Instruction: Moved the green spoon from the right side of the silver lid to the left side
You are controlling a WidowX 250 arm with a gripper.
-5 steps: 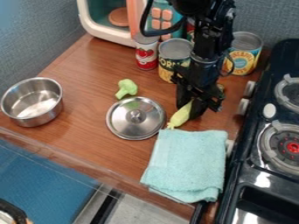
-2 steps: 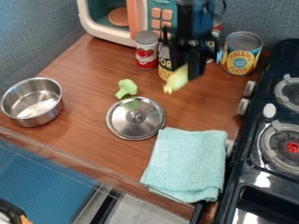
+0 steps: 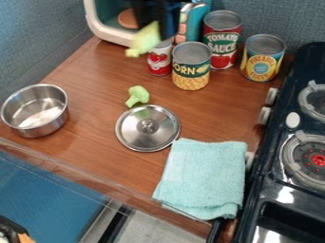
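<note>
The black gripper (image 3: 156, 30) hangs at the top of the view, in line with the front of the toy microwave (image 3: 96, 23). Its fingers are closed on a pale yellow-green tapered piece (image 3: 147, 39), leaving only as much gap as the piece takes up; how wide that is cannot be told. The piece is held up off the counter (image 3: 95, 90), slanting down to the left, its lower end pointing left of the small red and white can (image 3: 159, 63).

The silver lid (image 3: 136, 136) lies flat on the counter, knob up, farther toward the camera than the held piece. A green broccoli floret (image 3: 137, 96) lies just beside its far-left edge. The folded turquoise towel (image 3: 203, 178) lies near the lid's right side, and the steel pot (image 3: 45, 130) stands upright well to its left.

Behind the lid stand a can with a yellow and dark label (image 3: 191, 77), a taller red can (image 3: 221, 40) and a blue and yellow can (image 3: 263, 59). The dark stove (image 3: 270, 190) runs along the right side.
</note>
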